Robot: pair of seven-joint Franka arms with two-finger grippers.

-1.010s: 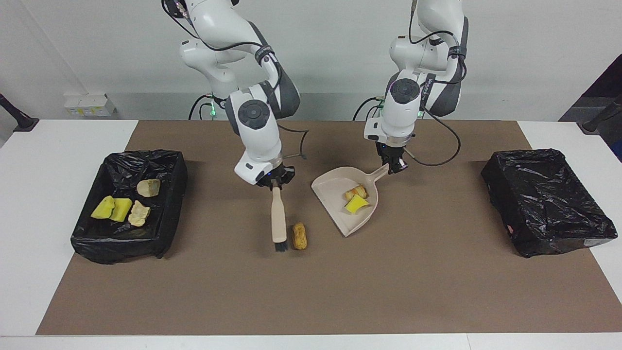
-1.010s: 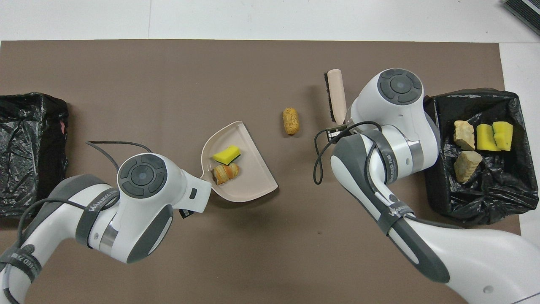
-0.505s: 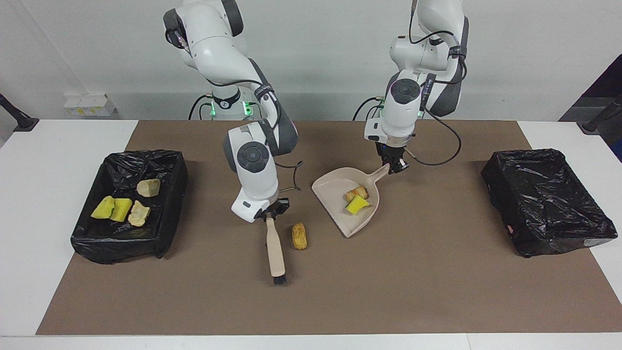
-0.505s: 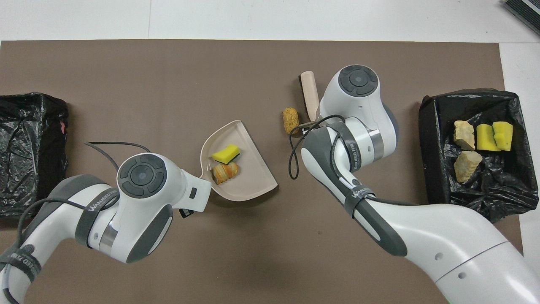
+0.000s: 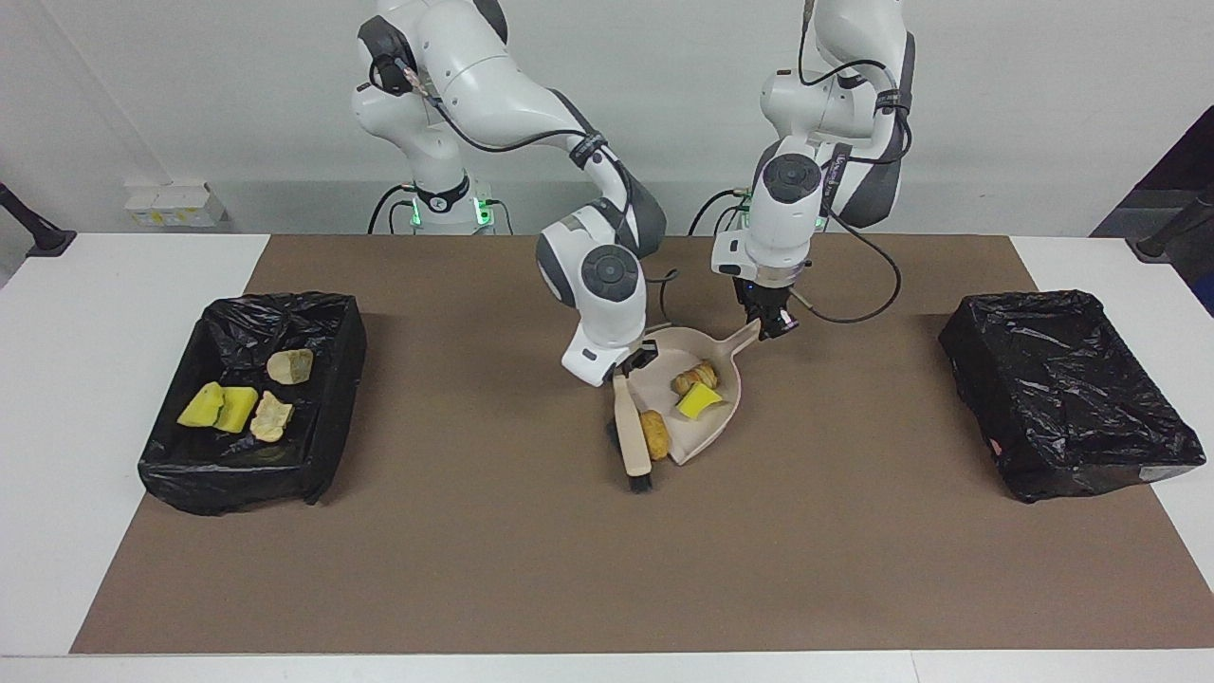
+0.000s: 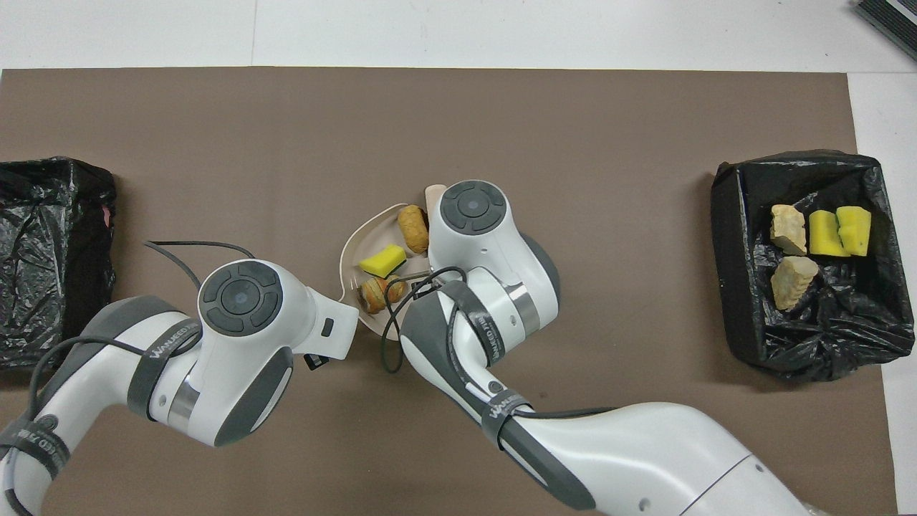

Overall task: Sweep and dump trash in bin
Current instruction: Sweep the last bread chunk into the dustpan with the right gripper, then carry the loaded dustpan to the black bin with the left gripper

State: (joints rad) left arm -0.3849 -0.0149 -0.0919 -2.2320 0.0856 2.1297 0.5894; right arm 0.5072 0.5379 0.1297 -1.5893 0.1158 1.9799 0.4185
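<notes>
White table (image 5: 85, 398) under a brown mat (image 5: 493, 569); plain pale wall (image 5: 190, 95) at the robots' end, with a small white box (image 5: 171, 204) at its foot.

Toward the right arm's end sat a black-lined bin (image 5: 327, 379) holding four scraps (image 5: 237, 408): two yellow-green sponge chunks, two tan lumps.

Mid-mat, the right gripper (image 5: 634, 364) was clamped on the handle of a beige brush (image 5: 634, 446), bristles down at the open lip of the dustpan (image 5: 707, 432). A brown pastry lump (image 5: 654, 433) lay just inside that lip, touching the brush. Deeper in the pan lay a yellow sponge piece (image 5: 696, 401) and a croissant-like lump (image 5: 694, 378).

The left gripper (image 5: 770, 325) was closed tight on the dustpan's handle.

Toward the left arm's end sat a second black-lined bin (image 5: 1067, 389), contents not visible.
</notes>
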